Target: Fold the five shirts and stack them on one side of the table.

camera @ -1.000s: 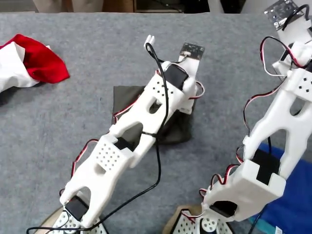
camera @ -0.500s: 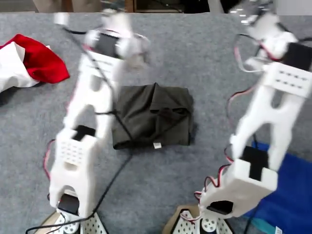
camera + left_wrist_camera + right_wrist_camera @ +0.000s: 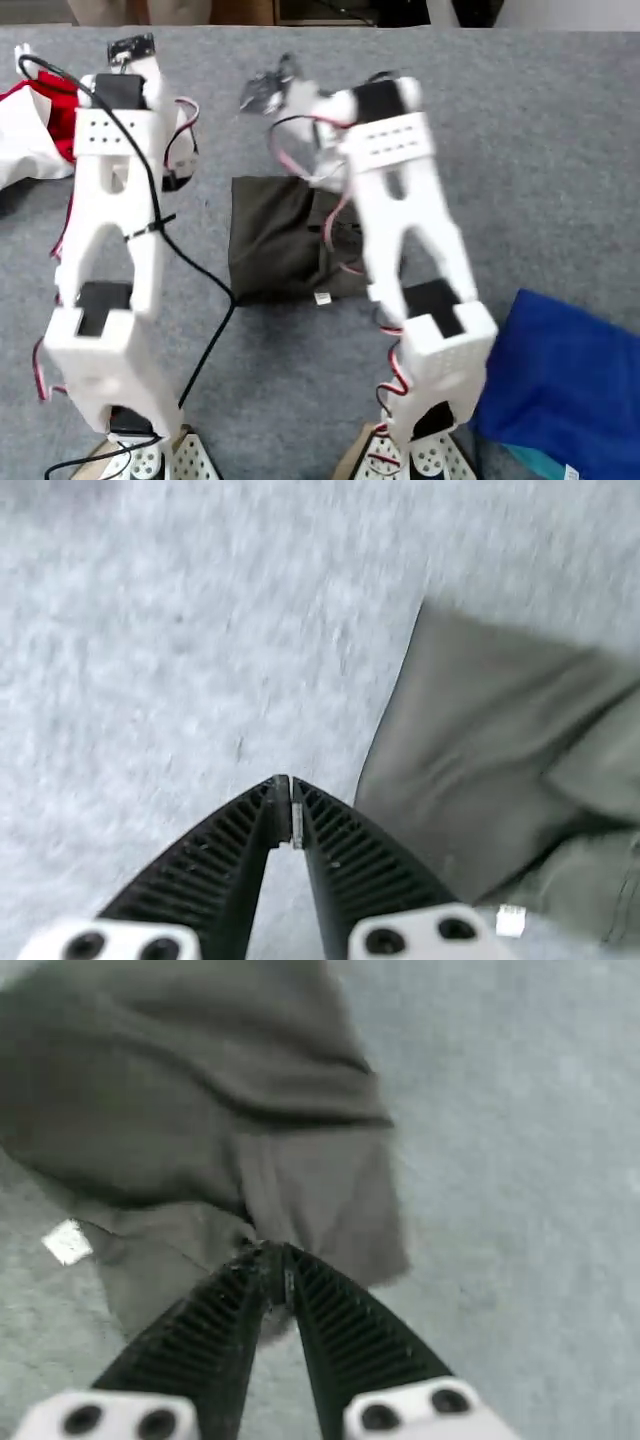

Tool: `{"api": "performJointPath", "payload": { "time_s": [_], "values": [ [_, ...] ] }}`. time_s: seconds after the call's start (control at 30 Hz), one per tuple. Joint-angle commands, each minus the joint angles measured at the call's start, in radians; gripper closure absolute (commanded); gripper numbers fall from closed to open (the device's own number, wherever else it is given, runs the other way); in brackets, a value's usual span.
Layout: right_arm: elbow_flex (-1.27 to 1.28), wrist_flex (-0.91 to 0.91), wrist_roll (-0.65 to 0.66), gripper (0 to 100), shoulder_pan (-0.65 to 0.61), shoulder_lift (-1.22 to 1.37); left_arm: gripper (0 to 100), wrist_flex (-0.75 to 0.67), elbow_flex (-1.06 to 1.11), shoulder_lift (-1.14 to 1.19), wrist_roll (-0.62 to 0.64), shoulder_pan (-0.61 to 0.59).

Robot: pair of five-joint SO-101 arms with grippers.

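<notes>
A folded dark olive shirt [image 3: 275, 240] lies at the table's middle, a small white tag at its near edge. My left gripper [image 3: 283, 802] is shut with nothing in it, over bare grey cloth just beside the olive shirt [image 3: 500, 780]. The left arm [image 3: 110, 200] stretches up the left side toward a red shirt [image 3: 50, 105] and a white shirt [image 3: 25, 150] lying crumpled at the far left. The right arm [image 3: 400, 190] lies across the olive shirt. My right gripper [image 3: 272, 1262] is shut, its tips high over the olive shirt [image 3: 200, 1090]. A blue shirt [image 3: 560, 385] lies at the near right.
The grey cloth-covered table [image 3: 540, 150] has open room at the far right and far middle. Both arm bases stand at the near edge. A black cable [image 3: 205, 340] trails from the left arm across the near table.
Both arms swung left. The left arm went from over the olive shirt to the far left side. The right arm came from the right edge to over the olive shirt, uncovering the blue shirt.
</notes>
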Motion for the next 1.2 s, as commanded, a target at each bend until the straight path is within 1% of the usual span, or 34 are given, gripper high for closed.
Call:
{"api": "performJointPath", "payload": {
  "time_s": [0.0, 0.1, 0.27, 0.43, 0.6, 0.73, 0.87, 1.07, 1.17],
  "values": [
    [0.004, 0.005, -0.035, 99.2, -0.062, 0.019, 98, 0.008, 0.170, -0.186, -0.025, 0.000],
    [0.008, 0.005, -0.054, 99.2, -0.101, 0.068, 98, -0.006, 0.316, -0.259, -0.071, -0.005],
    [-0.005, -0.011, -0.101, 99.2, -0.113, 0.197, 98, -0.078, 0.525, -0.325, -0.080, -0.011],
    [-0.005, -0.012, -0.110, 99.2, -0.117, 0.265, 98, -0.127, 0.612, -0.395, -0.158, -0.044],
    [-0.004, -0.032, -0.110, 99.2, -0.107, 0.309, 98, -0.178, 0.683, -0.458, -0.189, -0.094],
    [-0.007, -0.087, -0.103, 99.2, -0.051, 0.352, 98, -0.219, 0.738, -0.490, -0.189, -0.127],
    [-0.007, -0.135, -0.072, 99.2, 0.024, 0.372, 98, -0.227, 0.764, -0.510, -0.189, -0.146],
    [-0.045, -0.163, -0.026, 99.2, 0.111, 0.367, 98, -0.226, 0.766, -0.515, -0.189, -0.140],
    [-0.091, -0.166, 0.018, 99.2, 0.153, 0.367, 98, -0.226, 0.766, -0.515, -0.189, -0.138]
  ]
}}
